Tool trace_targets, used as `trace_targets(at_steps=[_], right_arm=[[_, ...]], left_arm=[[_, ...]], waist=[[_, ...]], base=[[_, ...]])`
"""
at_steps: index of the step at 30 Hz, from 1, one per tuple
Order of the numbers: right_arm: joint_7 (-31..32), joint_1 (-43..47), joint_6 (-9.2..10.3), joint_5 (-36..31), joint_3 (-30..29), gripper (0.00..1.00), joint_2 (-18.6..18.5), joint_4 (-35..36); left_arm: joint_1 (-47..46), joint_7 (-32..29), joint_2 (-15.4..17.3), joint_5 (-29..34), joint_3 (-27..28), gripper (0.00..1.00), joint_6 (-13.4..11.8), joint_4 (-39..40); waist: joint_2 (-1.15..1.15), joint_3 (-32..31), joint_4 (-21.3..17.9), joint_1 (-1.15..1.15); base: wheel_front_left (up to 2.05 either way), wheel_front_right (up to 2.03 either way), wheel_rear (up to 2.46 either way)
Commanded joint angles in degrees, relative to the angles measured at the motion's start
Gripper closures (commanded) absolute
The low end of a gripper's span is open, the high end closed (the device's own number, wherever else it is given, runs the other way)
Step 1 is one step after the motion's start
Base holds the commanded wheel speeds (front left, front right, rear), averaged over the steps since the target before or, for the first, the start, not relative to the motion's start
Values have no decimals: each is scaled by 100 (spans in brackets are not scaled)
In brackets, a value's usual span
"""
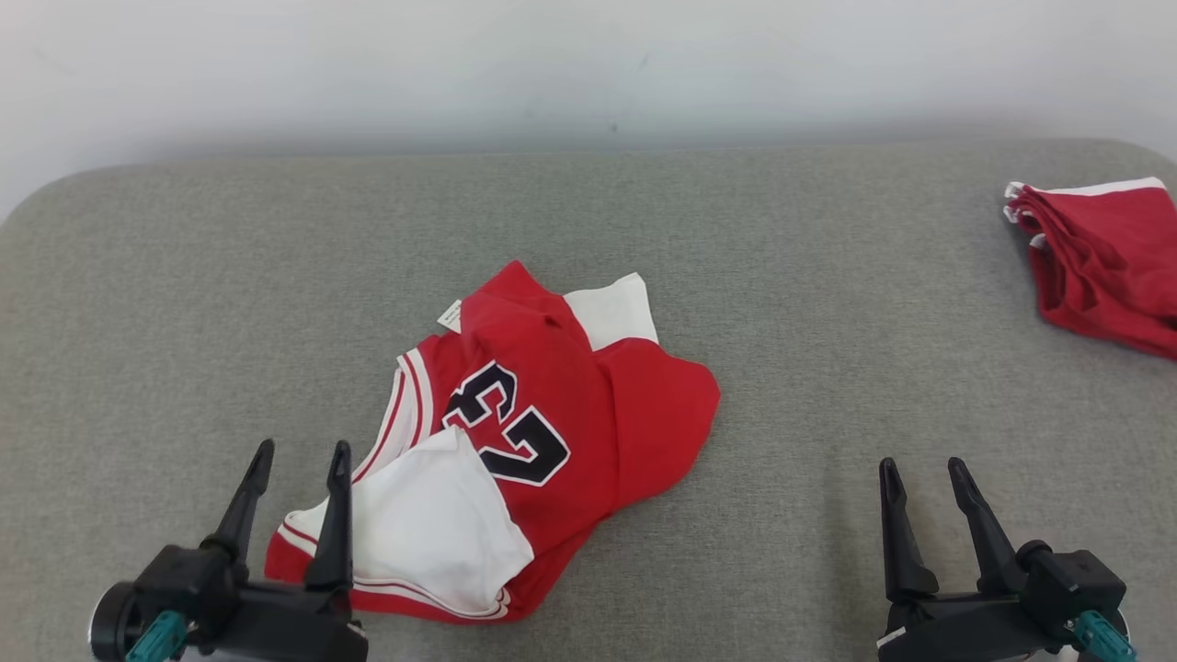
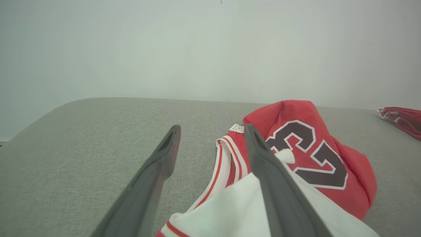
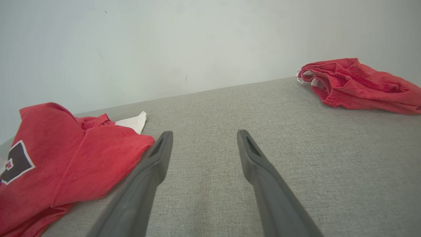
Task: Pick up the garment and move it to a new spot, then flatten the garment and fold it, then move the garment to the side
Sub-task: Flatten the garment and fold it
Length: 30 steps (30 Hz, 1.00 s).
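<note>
**On the grey pad, a crumpled jersey and two spread pincers**

From the head camera we see the garment (image 1: 552, 432), a red and white jersey with a dark number, lying rumpled near the middle of the grey padded surface (image 1: 782, 303). Our left gripper (image 1: 303, 448) stands at the lower left with its fingers apart, gripping nothing; its inner finger overlaps the jersey's white part. Our right gripper (image 1: 921, 465) stands at the lower right, likewise spread and empty, well apart from the jersey. A second red garment (image 1: 1103, 257) lies bunched at the far right edge.

Along our left wrist view, the two dark fingers of the left gripper (image 2: 212, 128) splay wide over the pad. The jersey (image 2: 355, 171) lies just right of them, and one finger crosses its white panel. A small white label (image 2: 236, 128) shows at its striped edge.

Along our right wrist view, the right gripper (image 3: 204, 133) is open over bare grey fabric. The jersey (image 3: 82, 154) lies to its left, the other red garment (image 3: 358, 85) far off at upper right.
</note>
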<state>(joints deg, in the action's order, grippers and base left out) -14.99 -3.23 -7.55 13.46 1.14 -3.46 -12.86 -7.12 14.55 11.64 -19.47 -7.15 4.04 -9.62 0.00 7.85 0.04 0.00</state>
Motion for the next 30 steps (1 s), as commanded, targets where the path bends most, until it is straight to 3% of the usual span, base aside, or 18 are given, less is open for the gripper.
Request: trace_targets(at_steps=[1,20,21,22,23,30], right_arm=[[-25,33,11,27,21,0,-5,-7],[-25,54,11,98,-52,0,32,33],[-25,51,11,95,-54,0,34,30],[-25,46,11,90,-55,0,37,33],[-25,41,11,83,-63,0,39,43],[-25,152,11,38,-177,0,41,109]], left_arm=[[-189,-63,86,112,-110,0,66,-59],[-523,-1156,755,108,-932,0,303,-422],[-523,-1197,778,91,-935,20,304,-451],[-558,-1163,776,76,-927,65,305,-440],[-565,-1157,767,47,-926,100,306,-461],[-573,-909,634,3,-903,100,201,-258]], waist=[[0,-3,-121,0],[0,219,-703,0],[0,220,-713,0],[0,218,-719,0],[0,213,-720,0],[0,80,-397,0]], base=[[0,0,0],[0,0,0],[0,0,0],[0,0,0],[0,0,0],[0,0,0]])
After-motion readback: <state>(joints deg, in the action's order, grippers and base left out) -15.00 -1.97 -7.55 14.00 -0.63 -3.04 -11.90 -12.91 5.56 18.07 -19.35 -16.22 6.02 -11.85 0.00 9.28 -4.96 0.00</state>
